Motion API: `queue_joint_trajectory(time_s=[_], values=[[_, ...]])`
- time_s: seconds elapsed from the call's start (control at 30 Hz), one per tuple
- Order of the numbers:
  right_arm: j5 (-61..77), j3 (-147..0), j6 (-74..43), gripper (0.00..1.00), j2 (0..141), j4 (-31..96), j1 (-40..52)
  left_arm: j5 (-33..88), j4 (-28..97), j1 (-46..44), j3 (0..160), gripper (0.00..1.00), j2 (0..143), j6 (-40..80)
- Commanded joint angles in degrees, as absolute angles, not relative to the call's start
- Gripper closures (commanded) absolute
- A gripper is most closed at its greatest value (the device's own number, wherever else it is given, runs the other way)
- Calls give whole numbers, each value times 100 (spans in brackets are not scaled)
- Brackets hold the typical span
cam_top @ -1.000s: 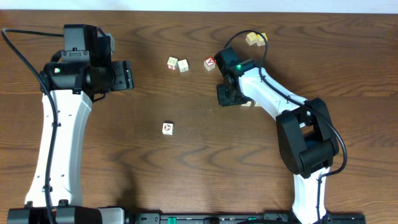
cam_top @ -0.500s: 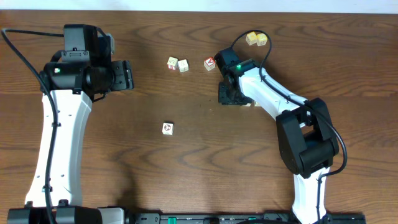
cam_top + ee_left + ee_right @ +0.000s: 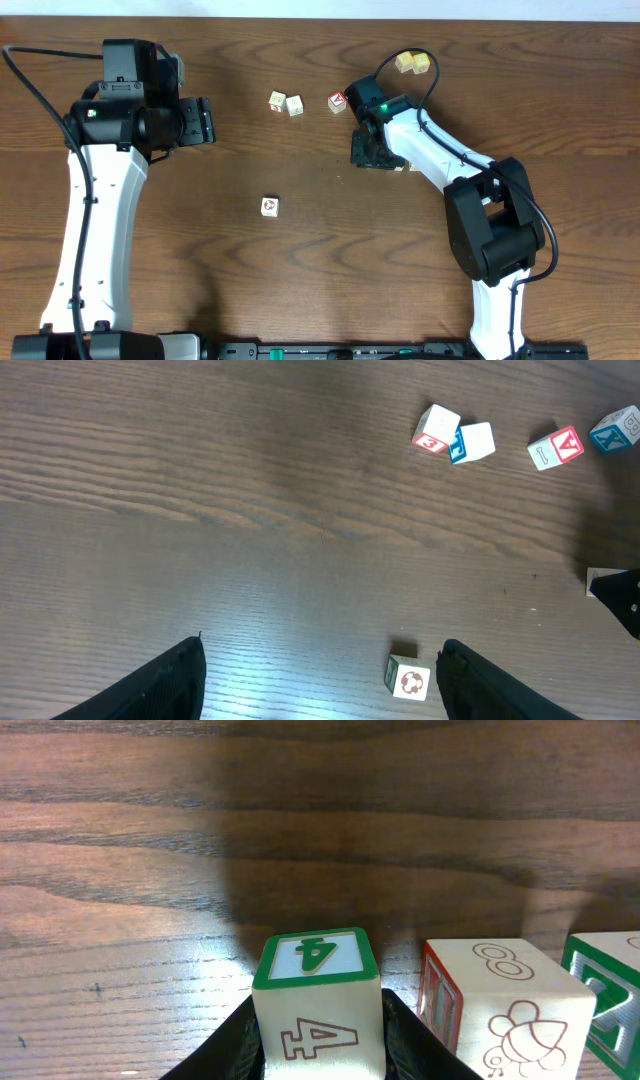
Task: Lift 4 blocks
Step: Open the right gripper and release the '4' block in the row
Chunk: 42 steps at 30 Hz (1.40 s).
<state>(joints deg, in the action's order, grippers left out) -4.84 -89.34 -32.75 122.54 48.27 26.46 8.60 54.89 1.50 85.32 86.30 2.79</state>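
Note:
My right gripper (image 3: 318,1025) is shut on a cream block (image 3: 318,1000) with a green-framed top and a "4" on its side; both fingers press its sides. It is still on the table. Beside it on the right stand a block with a turtle drawing (image 3: 500,1005) and a green-framed block (image 3: 612,990). In the overhead view the right gripper (image 3: 372,152) hides most of this cluster (image 3: 400,166). A lone cream block with a reddish-brown ring (image 3: 270,206) lies mid-table. It shows between my open left gripper's (image 3: 320,690) fingers, close to the right finger (image 3: 500,680).
Red-faced and blue-faced cubes (image 3: 277,101), (image 3: 295,105), (image 3: 338,101) lie in a row at the back centre. Two yellow cubes (image 3: 412,64) sit at the back right under the right arm's cable. The left gripper (image 3: 205,122) hovers at the left.
The right gripper has shifted slightly toward the back and its fingers have closed a little further on the "4" block. The left arm has not moved.

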Motion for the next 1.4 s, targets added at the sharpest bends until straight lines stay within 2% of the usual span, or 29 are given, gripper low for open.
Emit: queue_joint_trajectory(time_s=[0.0,0.6,1.13,1.27,1.37], values=[[-598,-8908,-3487,69,12291,4825,2591,808,5483,169,8611,25,8630,266],[-655,-8910,-3771,74,12291,4884,2589,808,5483,169,8611,26,8630,266],[-808,-8908,-3553,71,12291,4888,2554,808,5483,169,8611,26,8630,266],[-799,-8908,-3553,64,12291,4888,2554,808,5483,169,8611,26,8630,266],[-757,-8910,-3546,64,12291,4886,2554,808,5483,169,8611,26,8630,266]])
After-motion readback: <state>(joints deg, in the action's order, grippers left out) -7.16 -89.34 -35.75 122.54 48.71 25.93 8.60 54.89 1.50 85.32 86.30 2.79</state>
